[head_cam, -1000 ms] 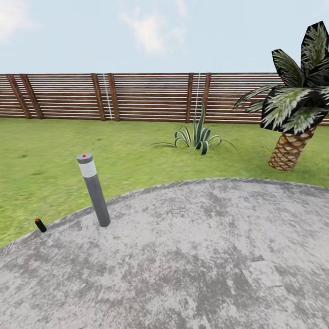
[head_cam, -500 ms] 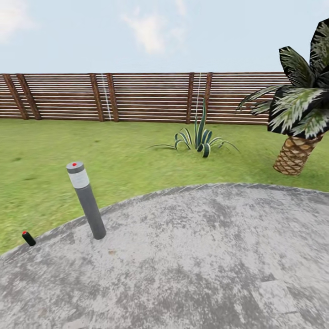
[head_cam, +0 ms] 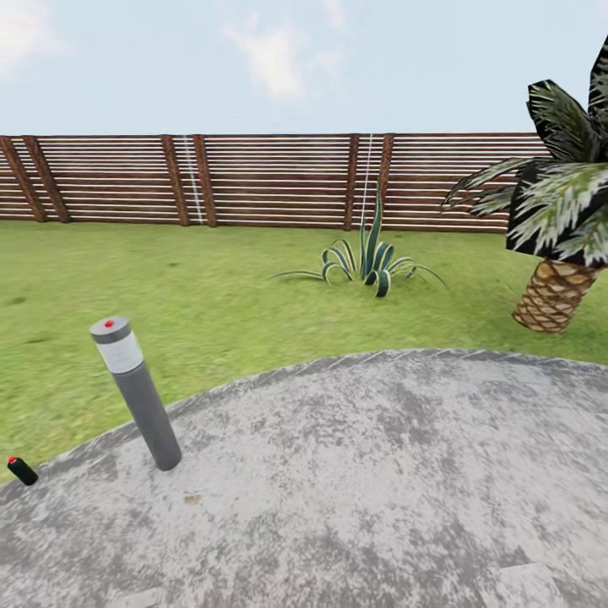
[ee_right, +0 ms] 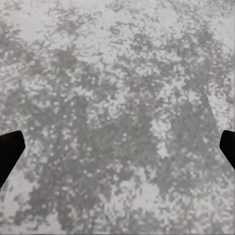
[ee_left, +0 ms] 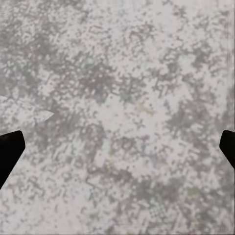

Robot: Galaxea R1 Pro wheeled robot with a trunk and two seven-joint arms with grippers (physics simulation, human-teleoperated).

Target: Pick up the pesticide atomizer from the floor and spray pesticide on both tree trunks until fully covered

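Observation:
I see the garden's green lawn (head_cam: 211, 295) and brown slat fence (head_cam: 270, 179) in the head view. A palm tree with its trunk is in view at the right. A small black cylinder with a red tip (head_cam: 21, 470) lies where the lawn meets the paving at the far left; it is too small to tell if it is the pesticide atomizer. My left gripper (ee_left: 117, 147) hangs open over mottled grey paving, one dark fingertip (ee_left: 9, 149) at each edge of its wrist view. My right gripper (ee_right: 117, 149) is open over the same paving, holding nothing.
A grey lamp post (head_cam: 139, 405) with a red dot on top stands on the round paved patch (head_cam: 355, 473). A spiky agave-like plant (head_cam: 367, 262) grows on the lawn ahead. A short scaly-trunked palm (head_cam: 553, 291) stands at the right.
The whole head view has shifted as the camera moves forward: the lamp post and black cylinder slid down and left in the picture, the palm slid right. Nothing in the garden moved.

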